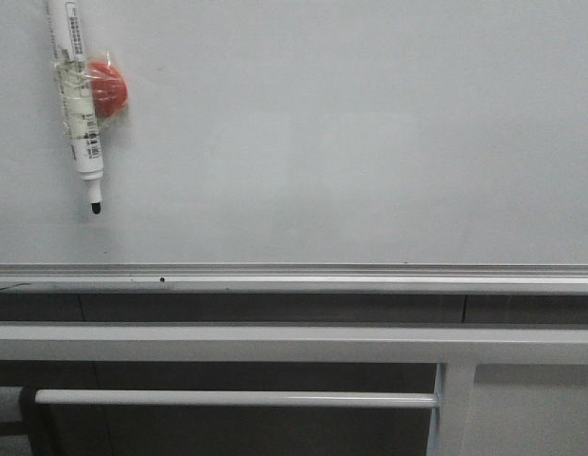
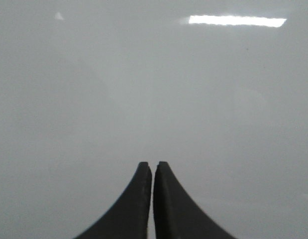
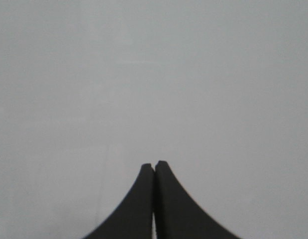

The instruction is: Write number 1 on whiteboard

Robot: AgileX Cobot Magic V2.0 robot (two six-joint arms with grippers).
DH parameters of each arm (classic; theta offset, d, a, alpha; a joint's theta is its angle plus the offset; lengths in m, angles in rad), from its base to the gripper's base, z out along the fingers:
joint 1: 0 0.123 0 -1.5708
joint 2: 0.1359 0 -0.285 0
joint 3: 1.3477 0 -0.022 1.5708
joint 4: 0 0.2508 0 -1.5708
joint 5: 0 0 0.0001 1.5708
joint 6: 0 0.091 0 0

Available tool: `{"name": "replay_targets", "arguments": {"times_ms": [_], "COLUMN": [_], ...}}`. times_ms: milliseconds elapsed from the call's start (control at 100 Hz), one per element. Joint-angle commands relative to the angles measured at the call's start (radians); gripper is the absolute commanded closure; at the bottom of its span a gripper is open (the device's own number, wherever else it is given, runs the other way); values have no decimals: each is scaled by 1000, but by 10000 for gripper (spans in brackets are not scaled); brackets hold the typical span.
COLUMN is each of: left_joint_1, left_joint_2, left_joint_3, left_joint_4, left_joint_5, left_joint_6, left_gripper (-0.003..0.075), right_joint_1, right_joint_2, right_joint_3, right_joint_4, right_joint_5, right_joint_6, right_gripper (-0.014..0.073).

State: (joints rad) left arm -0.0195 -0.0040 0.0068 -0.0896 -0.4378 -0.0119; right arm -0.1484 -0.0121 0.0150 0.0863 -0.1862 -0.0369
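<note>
The whiteboard (image 1: 350, 142) fills the front view as a pale grey panel above a silver rail (image 1: 294, 277). No black stroke of the number 1 shows on it. A white marker (image 1: 77, 104) with a black tip hangs tip down at the upper left of the board, taped to a red round magnet (image 1: 109, 88). Neither gripper appears in the front view. My left gripper (image 2: 153, 164) is shut with nothing between its dark fingers, facing the plain board (image 2: 144, 89). Likewise shut and empty, my right gripper (image 3: 154, 165) faces bare board (image 3: 154, 74).
Below the rail run a white metal bar (image 1: 275, 344), a thinner rod (image 1: 227, 398) and an upright post (image 1: 453, 408). A bright light reflection (image 2: 237, 20) lies on the board in the left wrist view.
</note>
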Motion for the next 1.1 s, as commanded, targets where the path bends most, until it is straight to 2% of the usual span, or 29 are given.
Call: {"name": "replay_targets", "arguments": {"times_ms": [0, 220, 410, 470, 520, 650, 720, 820, 900, 950, 1090], "left_joint_1": [-3, -3, -3, -3, -3, -6, -6, -6, -6, -6, -6], "left_joint_2": [-24, -24, -24, -23, -15, 44, 96, 177, 240, 269, 339], "left_joint_3": [5, 5, -15, -42, -77, -197, -272, -348, -390, -393, -393], "left_joint_4": [-5, -5, -7, -7, -7, -7, -7, -22, -24, -28, -32], "left_joint_5": [-74, -72, -30, 63, 167, 409, 480, 485, 480, 424, 293], "left_joint_6": [-1, -1, -1, -1, -1, -1, -1, -1, -1, -1, -1], "left_gripper": [741, 741, 741, 741, 741, 741, 741, 741, 741, 741, 741], "right_joint_1": [-7, -7, -7, -7, -7, -7, -7, -7, -7, -7, -7], "right_joint_2": [-12, -12, -12, -12, -12, -2, 16, 55, 91, 110, 138], "right_joint_3": [26, 26, 26, 24, 5, -89, -164, -267, -361, -379, -359], "right_joint_4": [-1, 1, 69, 75, 75, 75, 75, 73, 73, 71, 176], "right_joint_5": [-136, -143, -142, -116, -74, 195, 305, 389, 543, 614, 601], "right_joint_6": [-5, -4, 23, 37, 124, 153, 146, 144, 144, 144, 176], "right_gripper": [657, 657, 657, 657, 657, 657, 657, 657, 657, 657, 657]}}
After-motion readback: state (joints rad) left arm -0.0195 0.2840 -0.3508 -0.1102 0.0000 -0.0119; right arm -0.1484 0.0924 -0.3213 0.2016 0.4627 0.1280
